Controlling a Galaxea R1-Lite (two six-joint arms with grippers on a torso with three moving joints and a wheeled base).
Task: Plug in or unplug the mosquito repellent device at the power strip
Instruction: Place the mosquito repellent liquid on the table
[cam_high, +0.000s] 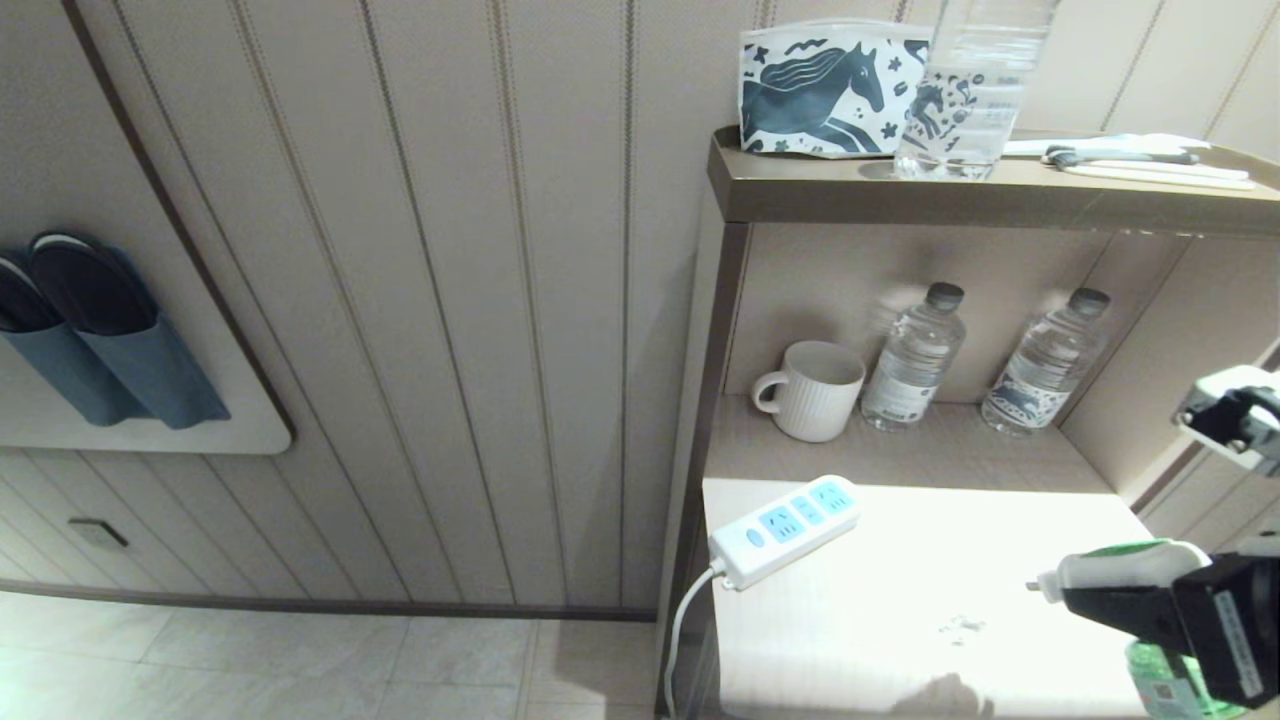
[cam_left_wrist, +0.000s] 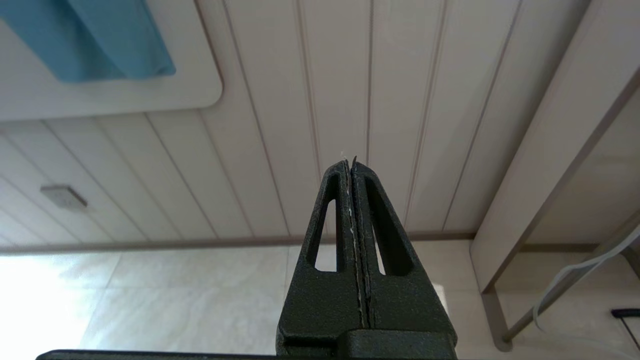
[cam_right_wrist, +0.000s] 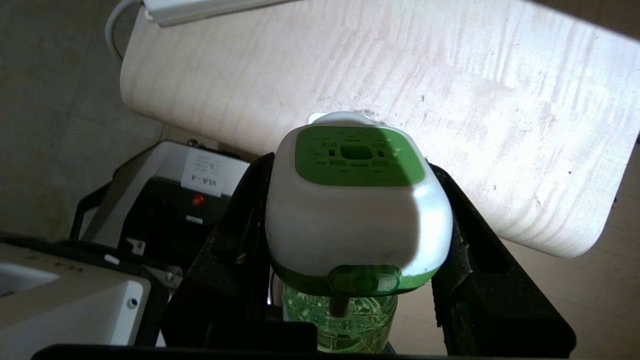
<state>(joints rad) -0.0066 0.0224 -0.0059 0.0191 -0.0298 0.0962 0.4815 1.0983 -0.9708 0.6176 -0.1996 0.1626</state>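
Observation:
The mosquito repellent device (cam_high: 1120, 567) has a white head with a green centre and a green liquid bottle below. My right gripper (cam_high: 1090, 592) is shut on it at the right edge of the table (cam_high: 900, 620), with its plug pins pointing left. The right wrist view shows the device (cam_right_wrist: 350, 220) clamped at the head between the right gripper's (cam_right_wrist: 352, 167) black fingers. The power strip (cam_high: 790, 525) lies at the table's left edge, well apart from the device, with its sockets bare. My left gripper (cam_left_wrist: 350, 162) is shut and empty, low beside the cabinet, and is outside the head view.
A white mug (cam_high: 812, 390) and two water bottles (cam_high: 912, 360) (cam_high: 1045, 365) stand on the shelf behind the table. A horse-print pouch (cam_high: 820, 90) and a big bottle (cam_high: 975, 90) sit on the top shelf. The strip's white cord (cam_high: 685, 620) hangs off the table's left edge.

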